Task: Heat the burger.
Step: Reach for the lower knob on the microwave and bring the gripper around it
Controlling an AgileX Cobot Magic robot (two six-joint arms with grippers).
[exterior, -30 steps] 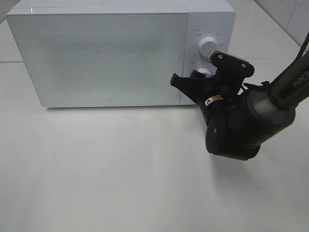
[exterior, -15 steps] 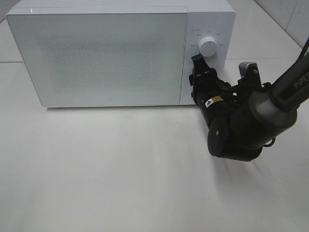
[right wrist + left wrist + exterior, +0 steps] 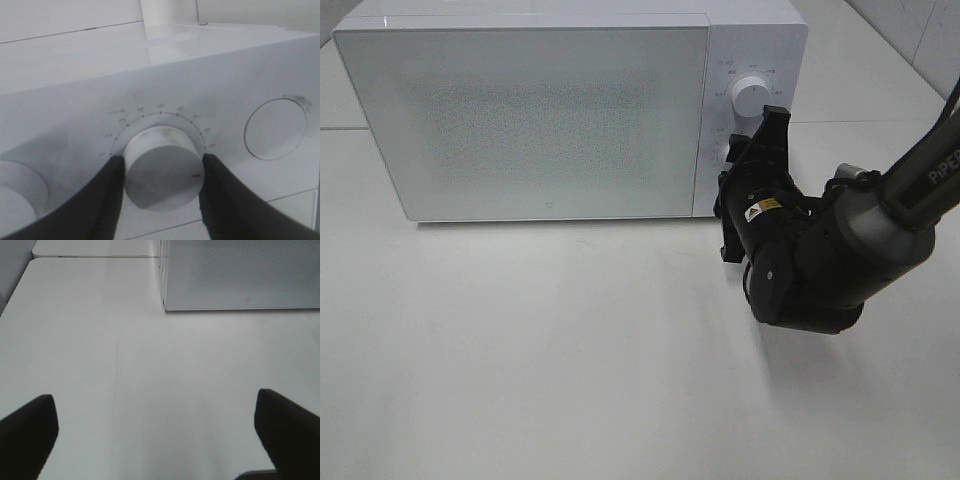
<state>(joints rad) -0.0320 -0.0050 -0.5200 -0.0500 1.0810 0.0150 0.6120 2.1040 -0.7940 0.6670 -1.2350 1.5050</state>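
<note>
Microwave dial (image 3: 163, 172), right pincer (image 3: 162, 160) now gripping it, rolled round

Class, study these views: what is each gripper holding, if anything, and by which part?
The right gripper grips the numbered knob on the microwave, its fingers against opposite sides of the knob. The left gripper holds nothing.

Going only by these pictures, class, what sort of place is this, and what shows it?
Probably a robot lab bench staged as a kitchen corner: a white microwave stands on a plain white table, and the right gripper is closed around its numbered dial.
</note>
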